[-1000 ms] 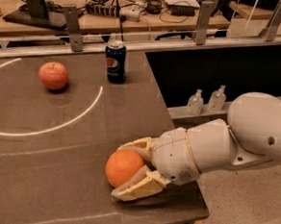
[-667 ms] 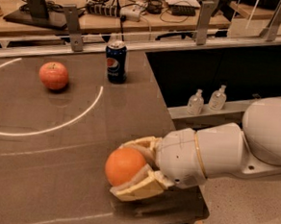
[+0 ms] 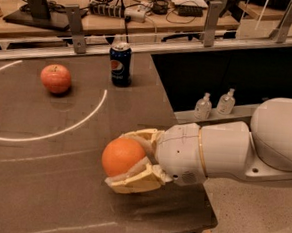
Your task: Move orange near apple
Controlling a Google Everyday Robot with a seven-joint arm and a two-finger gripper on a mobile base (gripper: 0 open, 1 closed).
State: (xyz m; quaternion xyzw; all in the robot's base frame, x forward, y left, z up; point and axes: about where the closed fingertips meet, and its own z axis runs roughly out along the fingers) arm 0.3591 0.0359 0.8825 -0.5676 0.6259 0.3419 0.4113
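Note:
The orange (image 3: 121, 156) is a bright, smooth round fruit held between my gripper's (image 3: 128, 160) cream fingers, lifted a little above the dark table near its front right corner. The gripper is shut on the orange, one finger above it and one below. The apple (image 3: 55, 78), reddish with a dimpled top, sits at the far left of the table, well apart from the orange.
A blue Pepsi can (image 3: 120, 63) stands at the back of the table (image 3: 40, 191), right of the apple. A white arc (image 3: 59, 131) is marked on the tabletop. Two small bottles (image 3: 214, 104) stand on a ledge beyond the table's right edge. A cluttered bench runs behind.
The gripper with the orange has risen slightly and shifted a little left; the arm has moved in with it. The apple and can have not moved.

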